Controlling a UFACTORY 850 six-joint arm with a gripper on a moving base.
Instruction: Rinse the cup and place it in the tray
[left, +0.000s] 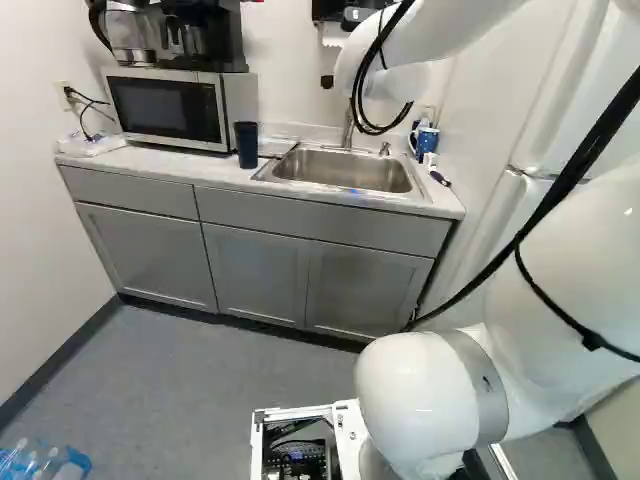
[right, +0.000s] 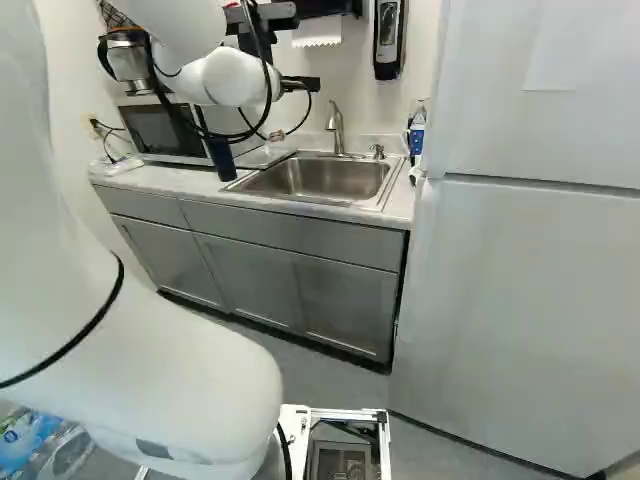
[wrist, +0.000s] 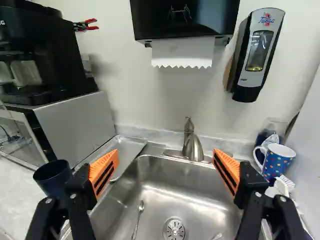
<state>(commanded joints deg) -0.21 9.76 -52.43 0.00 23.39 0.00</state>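
A dark blue cup (left: 247, 147) stands upright on the pale counter (left: 215, 172), outside the space between the fingers of the black gripper (right: 302, 84) with orange pads (wrist: 104, 172). The jaws are wide apart, facing a curved, brushed-metal faucet (wrist: 192, 146) above the stainless steel sink (wrist: 200, 192). A shallow silver metal tray (wrist: 127, 149) lies between sink and silver-and-black microwave (left: 170, 108); a blue polka-dot mug (wrist: 278, 162) sits across the basin.
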